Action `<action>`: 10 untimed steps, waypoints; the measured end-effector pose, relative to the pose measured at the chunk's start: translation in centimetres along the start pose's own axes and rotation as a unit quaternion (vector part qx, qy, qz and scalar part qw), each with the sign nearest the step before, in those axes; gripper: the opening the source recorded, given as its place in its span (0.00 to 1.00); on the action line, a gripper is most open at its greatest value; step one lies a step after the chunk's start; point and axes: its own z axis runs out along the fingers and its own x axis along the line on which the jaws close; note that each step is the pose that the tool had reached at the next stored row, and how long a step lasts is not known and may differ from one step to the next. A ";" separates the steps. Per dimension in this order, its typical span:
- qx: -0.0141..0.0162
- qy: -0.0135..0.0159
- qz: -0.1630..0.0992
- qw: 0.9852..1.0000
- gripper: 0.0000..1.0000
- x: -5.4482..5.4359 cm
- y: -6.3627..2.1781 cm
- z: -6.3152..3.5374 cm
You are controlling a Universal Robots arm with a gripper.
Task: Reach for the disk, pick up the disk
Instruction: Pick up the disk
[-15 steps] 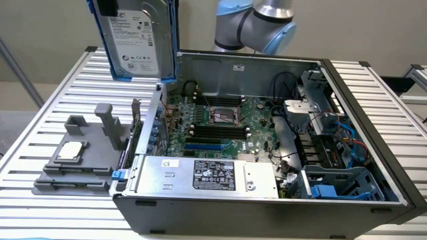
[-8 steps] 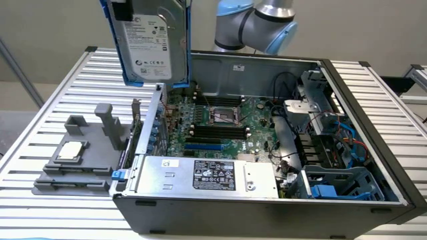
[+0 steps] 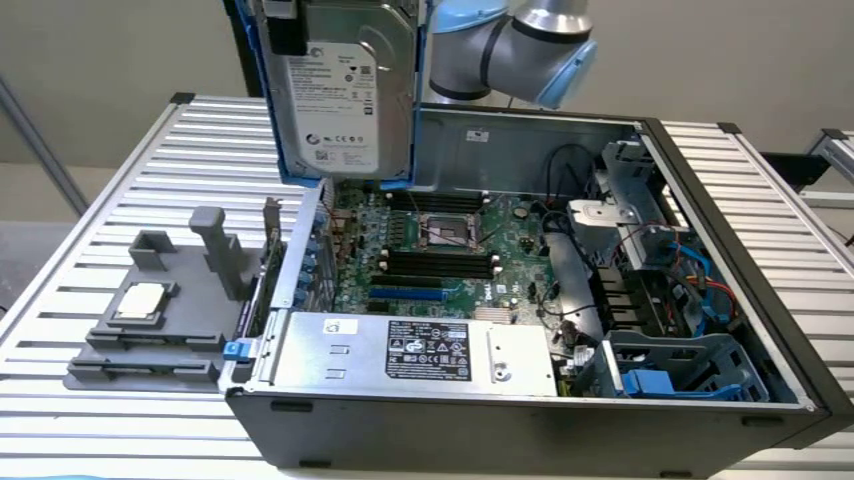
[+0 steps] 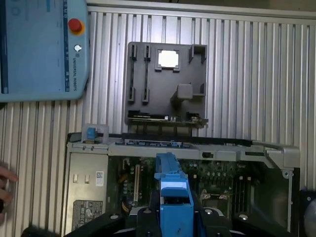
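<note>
Disk (image 3: 344,85) is up in the air, hanging upright above the open PC case (image 3: 534,400), over the case's rear corner next to the motherboard (image 3: 441,240). Label side faces the exterior camera, blue carrier edges visible down both sides. In the wrist view I see the carrier's blue end (image 4: 174,195) sitting between my pincer (image 4: 174,217) fingers — so I'm clamped on the disk, holding it by the carrier rim. Pick looks done; the disk touches nothing on the case.

Doing this step well, my judgement: keep the grip on the plastic frame, not the drive body, and keep the disk vertical so it doesn't swing into the case wall or the heatsink-side cables. A narrow edge grip on a heavy drive could slip or pivot — slow moves only.

Outward from the case: grey fixture block (image 3: 160,320) with the small silver chip (image 3: 140,303) sits on the slatted desk (image 3: 120,170) beside the case's card-slot side. Teach pendant (image 4: 42,47) lies further out past the fixture.

Hard to make out: the disk's top is cut off in the exterior view, finger contact is dark, and a person's hand (image 4: 6,190) is cropped at the frame edge.
</note>
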 end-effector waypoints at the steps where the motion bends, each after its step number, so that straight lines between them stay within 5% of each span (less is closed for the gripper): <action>1: 0.000 0.000 0.000 1.000 0.33 0.2 -0.38 -0.02; 10: 0.000 0.000 0.000 1.000 0.33 2.5 -3.24 -0.08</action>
